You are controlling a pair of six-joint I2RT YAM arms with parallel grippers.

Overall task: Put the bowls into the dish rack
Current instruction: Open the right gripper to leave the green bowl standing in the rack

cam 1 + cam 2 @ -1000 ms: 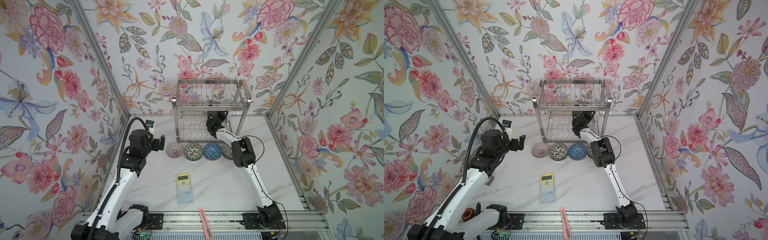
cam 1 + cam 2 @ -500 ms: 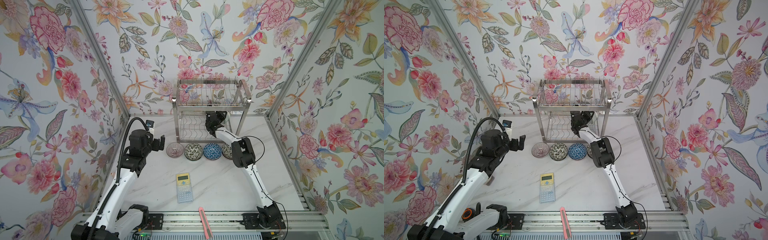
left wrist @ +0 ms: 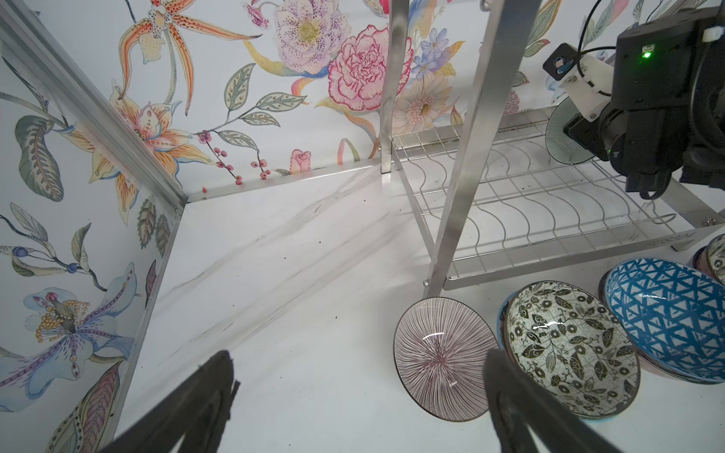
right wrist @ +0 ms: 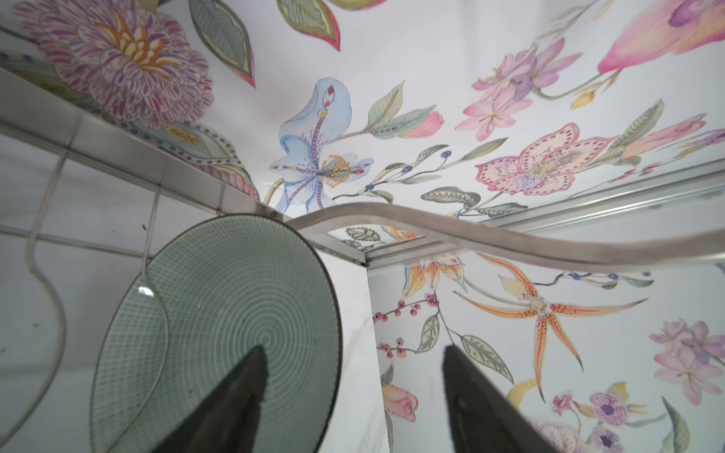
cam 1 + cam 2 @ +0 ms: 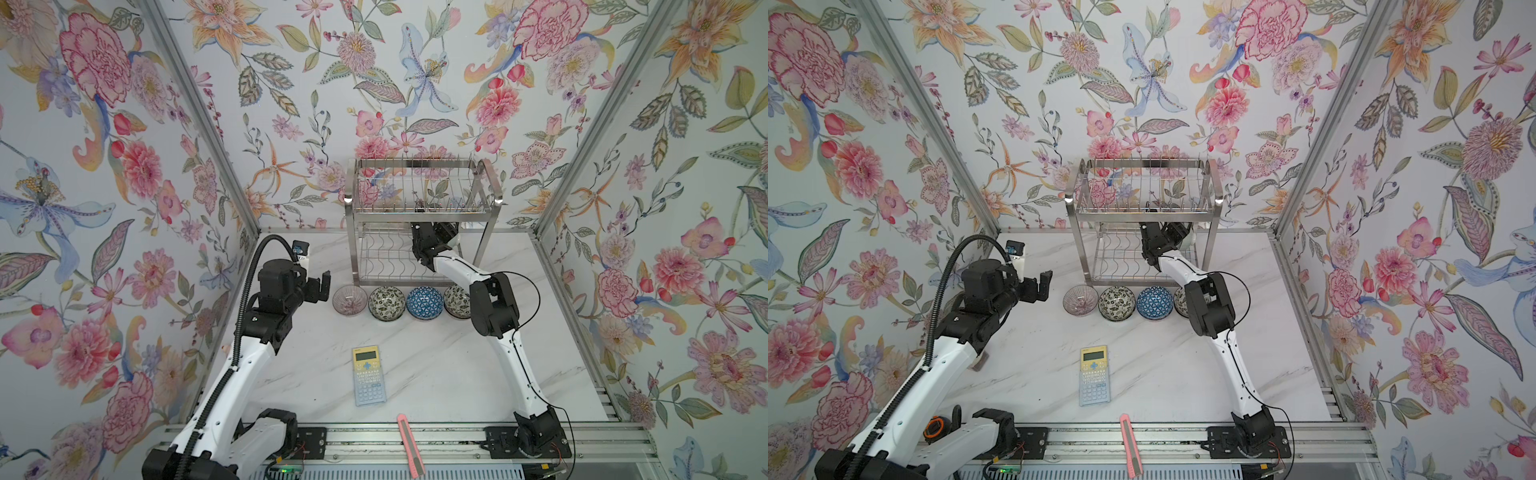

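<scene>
Pale celadon ceramic bowl (image 4: 219, 325) stands on edge in lower tier of stainless wire dish rack (image 5: 424, 216), wavy wires (image 4: 51, 298) propping it; right end effector (image 4: 353, 349) spread, holding nothing.

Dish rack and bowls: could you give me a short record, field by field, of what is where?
Rack: tall two-tier steel wire dish rack
In rack: one pale green ring-patterned ceramic bowl, on edge in the lower tier
On table: pinkish striped bowl, black-and-white floral bowl, blue triangle-patterned bowl, a fourth bowl, partly hidden
Right gripper: open, by the green bowl
Left gripper: open, near the pinkish bowl
</scene>
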